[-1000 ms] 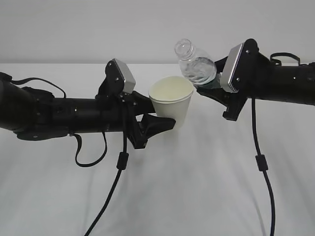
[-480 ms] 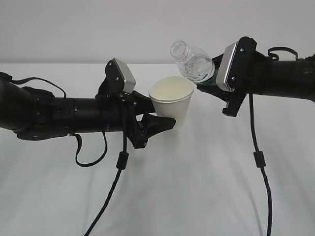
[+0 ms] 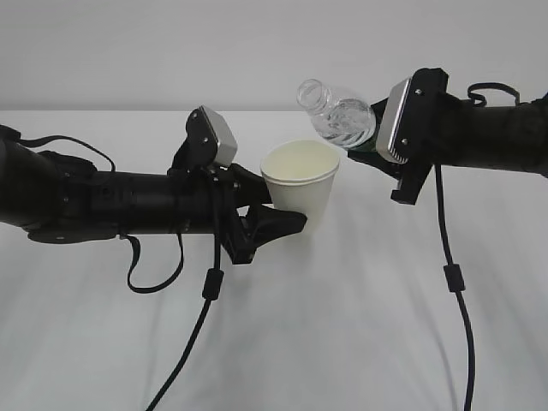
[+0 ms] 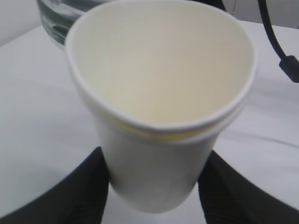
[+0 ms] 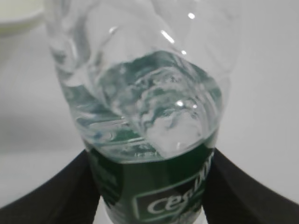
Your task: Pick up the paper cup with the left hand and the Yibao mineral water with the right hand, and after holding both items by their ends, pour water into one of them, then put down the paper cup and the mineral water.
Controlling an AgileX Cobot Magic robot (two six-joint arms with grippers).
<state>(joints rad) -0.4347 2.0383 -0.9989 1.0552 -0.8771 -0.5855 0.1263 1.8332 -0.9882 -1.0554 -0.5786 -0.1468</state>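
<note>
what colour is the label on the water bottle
Dark green with white print; the label on the Yibao mineral water shows best in the right wrist view.

White paper cup (image 3: 301,188) upright, cream inside, raised off bench. Capless Yibao mineral water (image 3: 341,118) tilted, mouth up-left, just above cup rim; water (image 5: 154,112) pooled in bottle's lower part.
</note>
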